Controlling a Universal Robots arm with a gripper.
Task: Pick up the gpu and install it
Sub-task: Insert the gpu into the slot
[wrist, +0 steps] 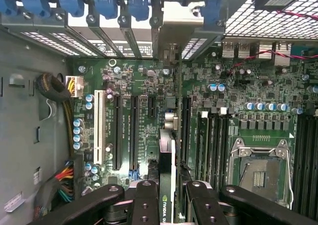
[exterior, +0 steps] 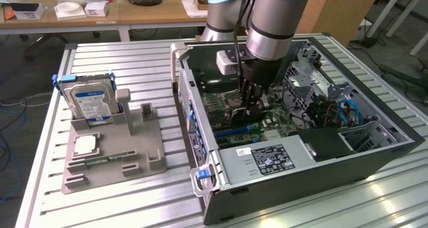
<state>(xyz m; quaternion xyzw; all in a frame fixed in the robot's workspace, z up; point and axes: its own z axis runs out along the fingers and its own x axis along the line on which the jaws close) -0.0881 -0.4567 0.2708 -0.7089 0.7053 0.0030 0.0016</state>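
Got my fingers (wrist: pixel 168 195) clamped on the gpu (wrist: pixel 167 150), edge-on, hanging just above the green motherboard (wrist: pixel 208 101) inside the open computer case (exterior: pixel 374 160).

Exterior view overlooks the case (exterior: pixel 301 153); wrist view hangs close above its motherboard (wrist: pixel 198 111).

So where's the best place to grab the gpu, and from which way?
By its upper long edge, from above, pinching the two flat faces. The gpu stands edge-on over the motherboard slots, a thin strip, and the tool grips it just so.
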